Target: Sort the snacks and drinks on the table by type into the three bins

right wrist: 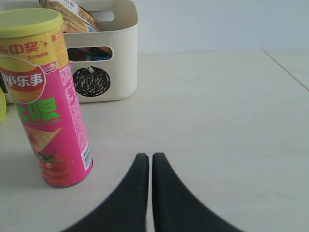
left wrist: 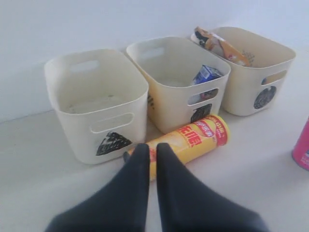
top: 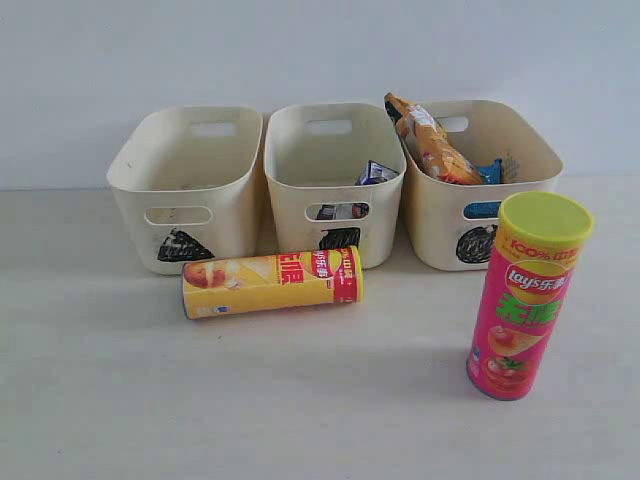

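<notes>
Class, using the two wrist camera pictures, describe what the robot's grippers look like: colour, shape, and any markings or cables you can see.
The left gripper and right gripper look alike. Each has two plain matte black jaws, broad at the base and curving in to narrow, rounded tips. No markings, labels or cables show on them. Nothing more of the robot is in view.

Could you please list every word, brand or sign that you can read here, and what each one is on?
"Lay's 乐事", "无限", "100%中奖": pink tube.
"无限": yellow tube; smaller print blurred.
Black triangle, square, circle: left bin, middle bin, right bin.
On the carton and orange bag: print too small to read.
</notes>
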Robot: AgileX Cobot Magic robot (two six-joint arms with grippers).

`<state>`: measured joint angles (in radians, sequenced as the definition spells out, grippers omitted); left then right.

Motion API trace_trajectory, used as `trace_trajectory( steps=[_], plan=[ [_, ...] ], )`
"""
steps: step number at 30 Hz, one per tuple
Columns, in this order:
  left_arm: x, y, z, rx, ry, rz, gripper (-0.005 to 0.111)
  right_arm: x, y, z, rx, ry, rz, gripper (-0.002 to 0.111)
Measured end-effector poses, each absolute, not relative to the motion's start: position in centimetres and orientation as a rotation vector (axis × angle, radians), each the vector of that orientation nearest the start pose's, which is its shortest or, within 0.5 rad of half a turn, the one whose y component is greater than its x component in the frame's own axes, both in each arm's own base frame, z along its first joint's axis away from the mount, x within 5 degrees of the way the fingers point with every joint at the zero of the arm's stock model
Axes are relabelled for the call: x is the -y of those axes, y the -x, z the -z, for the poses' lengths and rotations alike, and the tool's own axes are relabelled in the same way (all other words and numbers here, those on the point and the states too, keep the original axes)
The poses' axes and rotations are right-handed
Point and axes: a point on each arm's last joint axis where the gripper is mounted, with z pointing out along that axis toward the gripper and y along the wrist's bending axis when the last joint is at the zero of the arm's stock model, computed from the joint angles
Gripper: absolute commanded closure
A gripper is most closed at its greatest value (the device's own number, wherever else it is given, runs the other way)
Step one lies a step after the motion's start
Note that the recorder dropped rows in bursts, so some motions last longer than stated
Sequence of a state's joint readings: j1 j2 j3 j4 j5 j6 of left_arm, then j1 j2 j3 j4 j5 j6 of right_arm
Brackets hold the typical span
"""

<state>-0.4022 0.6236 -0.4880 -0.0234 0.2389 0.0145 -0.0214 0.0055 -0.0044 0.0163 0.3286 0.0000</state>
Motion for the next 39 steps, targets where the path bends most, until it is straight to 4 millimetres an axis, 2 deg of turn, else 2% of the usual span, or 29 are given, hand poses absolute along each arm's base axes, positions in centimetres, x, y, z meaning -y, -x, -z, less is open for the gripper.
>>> trace_trajectory(
  steps=[5,11,28,39],
  plan=[
    [2.9,-10.0,-28.2,-1.78,-0.23,0.225,0.102,0.1,-5.4,-18.5,-1.813,-0.03,-0.001,0.108],
    [1.4,-7.9,-25.2,-1.66,-0.122,0.153,0.102,0.1,-5.4,-18.5,-1.813,-0.03,-0.001,0.108],
    [0.3,-5.7,-21.1,-1.547,-0.016,0.06,0.102,0.1,-5.4,-18.5,-1.813,-0.03,-0.001,0.108],
    [0.3,-5.7,-20.5,-1.591,-0.018,0.06,0.102,0.1,-5.4,-18.5,-1.813,-0.03,-0.001,0.108]
  ],
)
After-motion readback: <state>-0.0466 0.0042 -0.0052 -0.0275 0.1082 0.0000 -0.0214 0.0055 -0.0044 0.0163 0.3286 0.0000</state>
